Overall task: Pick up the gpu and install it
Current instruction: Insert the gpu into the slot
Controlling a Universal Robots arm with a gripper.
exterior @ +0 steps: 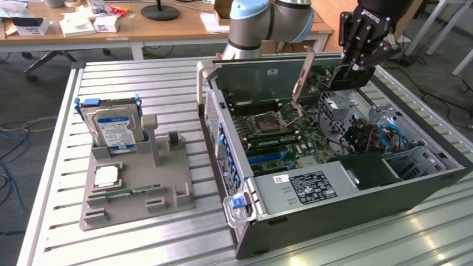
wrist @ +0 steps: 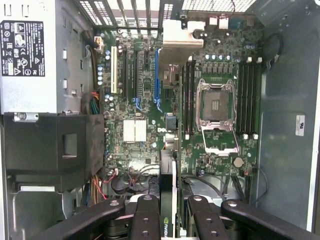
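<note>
My gripper [exterior: 355,62] is shut on the gpu [exterior: 336,75], a dark flat card with a long silver bracket [exterior: 302,77] at one end. I hold it upright above the far side of the open computer case [exterior: 333,221], over the motherboard [exterior: 288,138]. In the wrist view the gpu [wrist: 168,195] shows edge-on between my black fingers [wrist: 145,215], and its silver bracket [wrist: 182,37] reaches toward the case's rear grille. Below it lie the motherboard's expansion slots, one blue [wrist: 156,75] and one white [wrist: 113,70].
A grey fixture [exterior: 170,194] at the exterior view's left carries a hard drive [exterior: 111,130], a processor [exterior: 107,176] and a green memory stick [exterior: 126,193]. Inside the case sit the power supply [exterior: 307,185], cables [exterior: 377,138] and the open processor socket [wrist: 217,107]. A cluttered desk [exterior: 148,27] stands behind.
</note>
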